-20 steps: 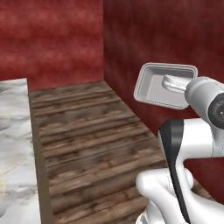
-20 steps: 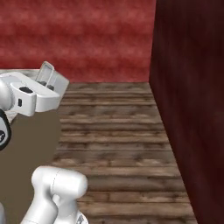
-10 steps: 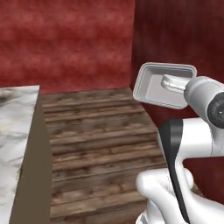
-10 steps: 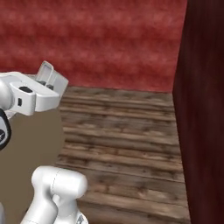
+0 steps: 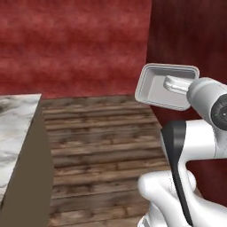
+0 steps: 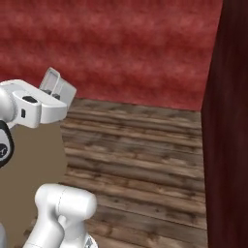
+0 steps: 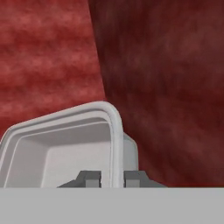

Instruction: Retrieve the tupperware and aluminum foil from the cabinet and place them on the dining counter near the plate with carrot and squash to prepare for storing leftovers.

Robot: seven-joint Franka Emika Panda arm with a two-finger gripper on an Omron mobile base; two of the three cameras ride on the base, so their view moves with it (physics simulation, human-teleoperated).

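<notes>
The grey tupperware [image 5: 165, 86] hangs in the air at chest height, tipped on edge, with its hollow side facing the left base view. My gripper [image 5: 177, 85] is shut on its rim, one finger inside the tub and one outside. From the right base view the tupperware [image 6: 57, 86] sticks up beyond the white hand. In the hand view the tupperware [image 7: 65, 151] has its rim pinched in my gripper [image 7: 113, 178]. A corner of the marble dining counter [image 5: 15, 128] shows at the left.
A brown plank floor [image 5: 102, 146] stretches ahead to a red wall [image 5: 75, 44]. A dark red wall [image 6: 230, 121] stands close on the right. The counter's tan side [image 5: 33, 177] drops to the floor at the lower left.
The whole scene has slid rightward in both base views, so the base has moved. Less of the marble counter top shows at the left. The hand still holds the tupperware in the same pose.
</notes>
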